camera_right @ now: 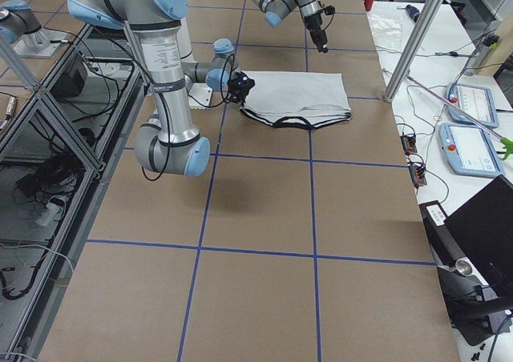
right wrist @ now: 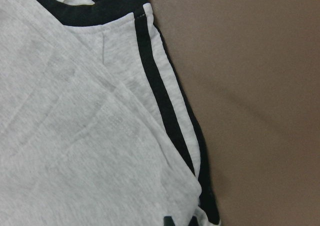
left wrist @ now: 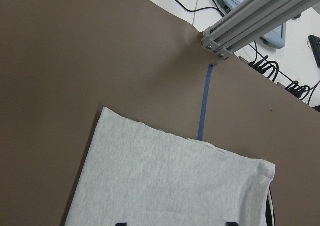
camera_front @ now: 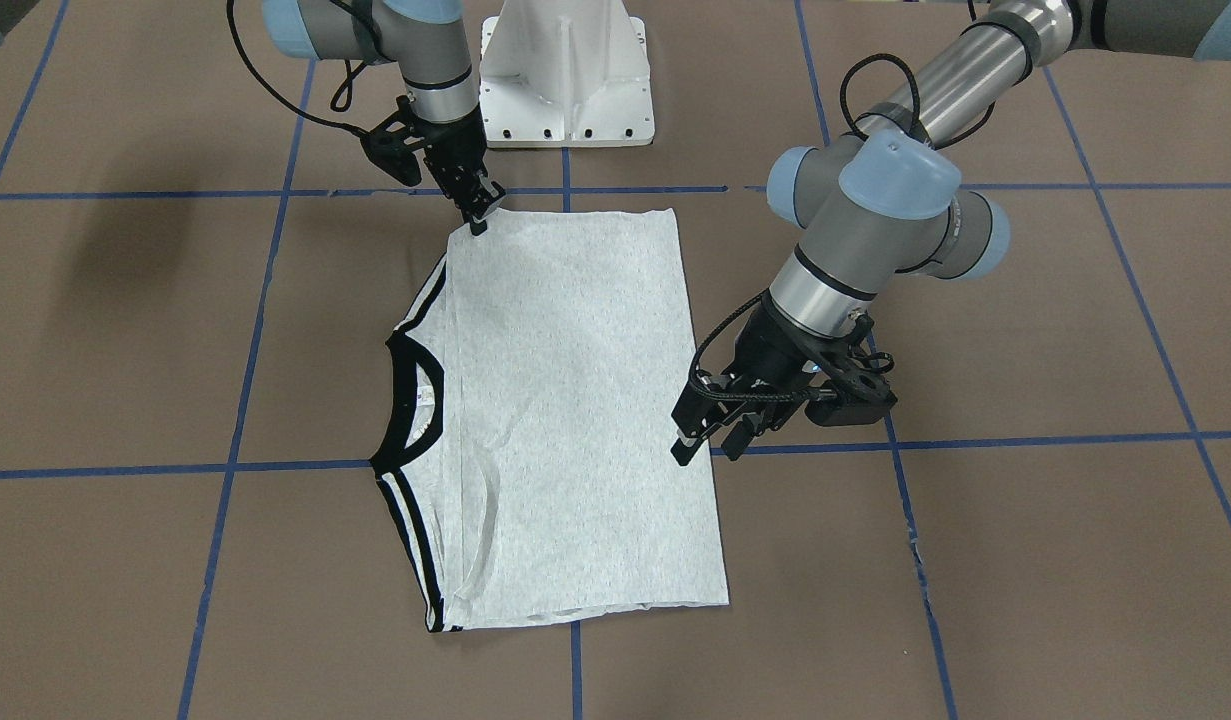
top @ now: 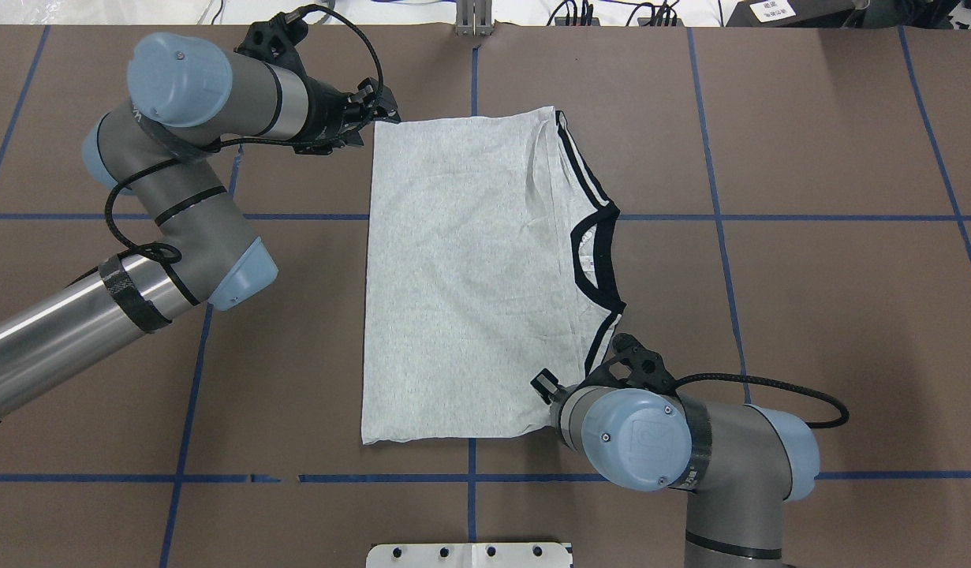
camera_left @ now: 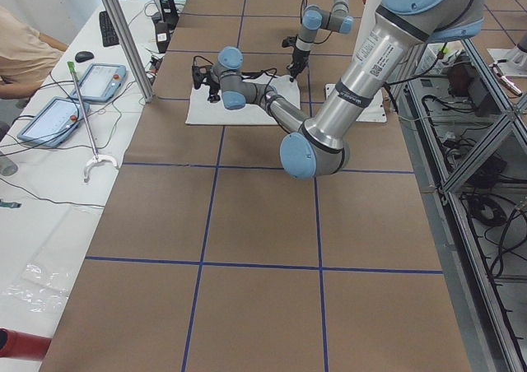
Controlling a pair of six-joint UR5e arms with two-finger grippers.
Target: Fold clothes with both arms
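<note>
The light grey T-shirt (camera_front: 575, 400) lies flat on the brown table, folded into a long rectangle. Its black collar (camera_front: 400, 400) and black-striped shoulders point to my right; no print shows. It also shows in the overhead view (top: 453, 276). My left gripper (camera_front: 708, 450) is open and empty, hovering by the shirt's far left corner (top: 379, 110). Its wrist view shows that corner of the shirt (left wrist: 165, 181) below. My right gripper (camera_front: 480, 218) sits low at the shirt's near right corner (top: 543, 386), by the striped shoulder (right wrist: 165, 111). It looks shut on the cloth there.
The white pedestal (camera_front: 565, 80) stands at the robot's edge of the table, just behind the shirt. Blue tape lines (camera_front: 575, 190) cross the brown table top. An aluminium post (left wrist: 250, 16) stands at the far edge. A person (camera_left: 20, 51) sits at the side bench with tablets.
</note>
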